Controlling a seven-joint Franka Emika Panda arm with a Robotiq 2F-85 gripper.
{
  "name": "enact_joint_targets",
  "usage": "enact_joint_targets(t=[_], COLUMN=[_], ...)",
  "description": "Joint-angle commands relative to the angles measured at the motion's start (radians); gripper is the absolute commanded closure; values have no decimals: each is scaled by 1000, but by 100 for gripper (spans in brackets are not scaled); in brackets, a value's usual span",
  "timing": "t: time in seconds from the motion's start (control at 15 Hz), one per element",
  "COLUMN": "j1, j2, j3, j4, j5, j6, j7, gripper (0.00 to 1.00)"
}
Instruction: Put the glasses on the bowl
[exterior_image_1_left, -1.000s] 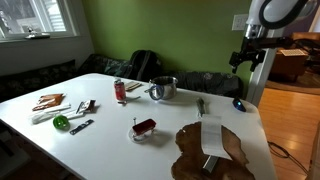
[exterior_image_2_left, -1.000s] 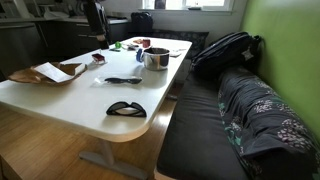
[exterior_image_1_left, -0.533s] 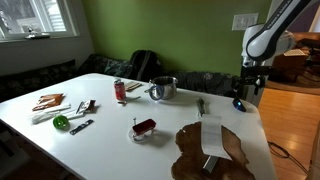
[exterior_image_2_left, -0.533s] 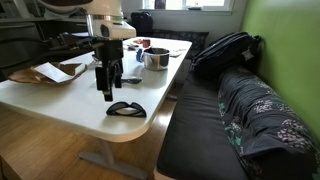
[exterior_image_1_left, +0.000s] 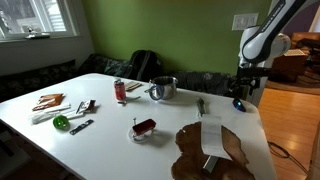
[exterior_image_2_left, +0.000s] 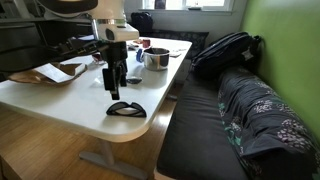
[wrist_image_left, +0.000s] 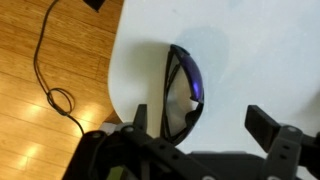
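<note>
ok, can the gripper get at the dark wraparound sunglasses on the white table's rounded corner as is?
Probably yes. The gripper hangs just above the dark wraparound sunglasses with its jaws open, and the wrist view shows them between the fingers. Nothing else lies by them on the white table; only its edge is near.

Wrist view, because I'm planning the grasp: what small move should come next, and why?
Probably lower the tool straight down. It hangs open above the glasses, which lie on the table between its fingers, not yet gripped.
</note>
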Motion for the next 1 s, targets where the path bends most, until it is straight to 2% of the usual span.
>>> enact_joint_targets(t=[0.0, 0.27, 0.33, 0.47, 0.67, 0.93], j1=[9, -22, -23, -33, -37, -34], j2=[93, 163, 182, 212, 230, 206], j3=[12, 55, 61, 78, 88, 91], j4=[36, 64, 71, 84, 88, 69], j5=[119, 231, 246, 273, 290, 291], j6=[124, 199, 212, 219, 220, 233], j7=[-97, -185, -201, -230, -255, -274], gripper=[0, 1, 20, 32, 56, 85])
